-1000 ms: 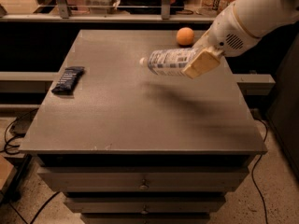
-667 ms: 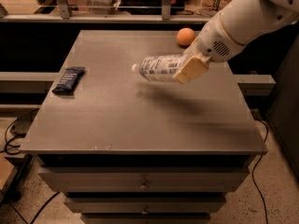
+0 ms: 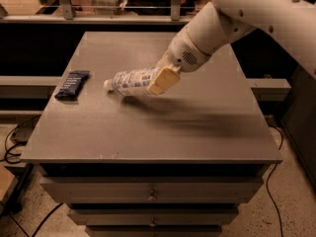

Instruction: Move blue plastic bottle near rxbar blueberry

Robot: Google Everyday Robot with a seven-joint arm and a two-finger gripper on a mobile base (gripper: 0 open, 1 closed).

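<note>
The blue plastic bottle (image 3: 131, 82), clear with a white cap pointing left and a white-and-blue label, lies sideways in my gripper (image 3: 163, 78). The gripper is shut on the bottle's base end and holds it low over the grey table (image 3: 148, 127), left of centre. The rxbar blueberry (image 3: 72, 84), a flat dark navy bar, lies near the table's left edge, a short way left of the bottle's cap. My white arm reaches in from the upper right.
The table stands on a drawer cabinet (image 3: 150, 194). A rail and shelving with dim items run along the back. Cables lie on the floor at the left (image 3: 12, 142) and right.
My gripper has carried the bottle leftward and lower, toward the rxbar. The arm now covers the orange ball at the table's back.
</note>
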